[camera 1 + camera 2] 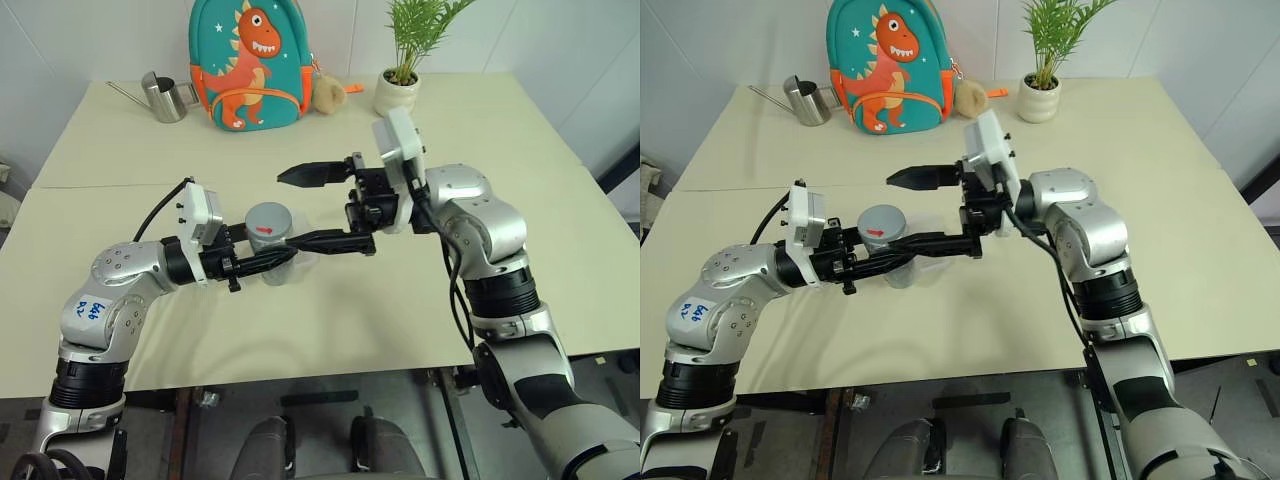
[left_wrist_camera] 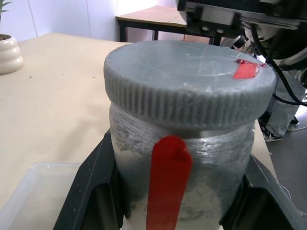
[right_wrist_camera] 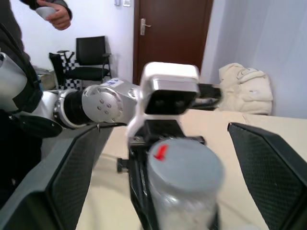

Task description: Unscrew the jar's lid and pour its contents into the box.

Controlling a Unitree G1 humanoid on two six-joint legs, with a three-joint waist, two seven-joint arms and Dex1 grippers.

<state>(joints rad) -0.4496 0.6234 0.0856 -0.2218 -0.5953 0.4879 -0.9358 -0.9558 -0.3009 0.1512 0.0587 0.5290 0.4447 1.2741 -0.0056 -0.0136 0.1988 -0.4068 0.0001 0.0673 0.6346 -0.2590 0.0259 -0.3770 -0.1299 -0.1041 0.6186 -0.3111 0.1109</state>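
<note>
My left gripper (image 1: 262, 262) is shut on the jar (image 2: 192, 158), a small see-through jar with a red strip down its side, and holds it upright a little above the table. The grey ribbed lid (image 1: 268, 219) with a red mark sits on top of it. My right gripper (image 1: 287, 210) comes in level from the right and is open. Its two fingers stand wide to either side of the lid, clear of it. The clear box (image 2: 29, 196) lies on the table just below and beside the jar. The contents cannot be made out through the jar's cloudy wall.
At the table's far side stand a steel watering can (image 1: 165, 97), a dinosaur backpack (image 1: 248, 65), a small plush toy (image 1: 327, 93) and a potted plant (image 1: 397, 92). A person's hand (image 3: 55, 14) shows beyond the table's left side, near a black chair (image 3: 91, 57).
</note>
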